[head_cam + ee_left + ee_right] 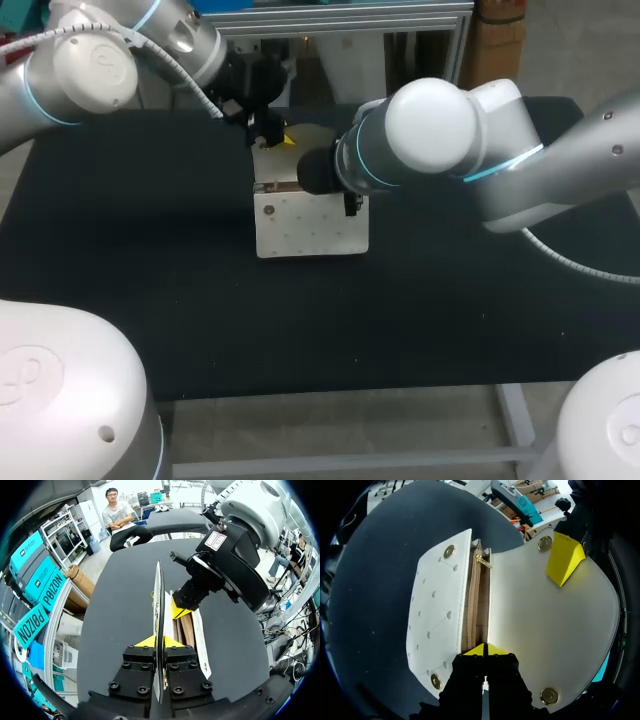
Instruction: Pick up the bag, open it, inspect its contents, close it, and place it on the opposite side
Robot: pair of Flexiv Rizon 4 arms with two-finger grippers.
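Head view: white bag (310, 222) stands at middle of black table (130, 290). Your left gripper (159, 642) pinches raised flap (158, 595) between 2 tips. Your right gripper (485, 650), tips narrow, clamps bag's mouth edge.

Head: high on the near side, looking down over the whole table (120, 300).
Left wrist: near, edge-on to the bag (200, 635).
Right wrist: near, looking down into it.
Shared: the bag, in all three.
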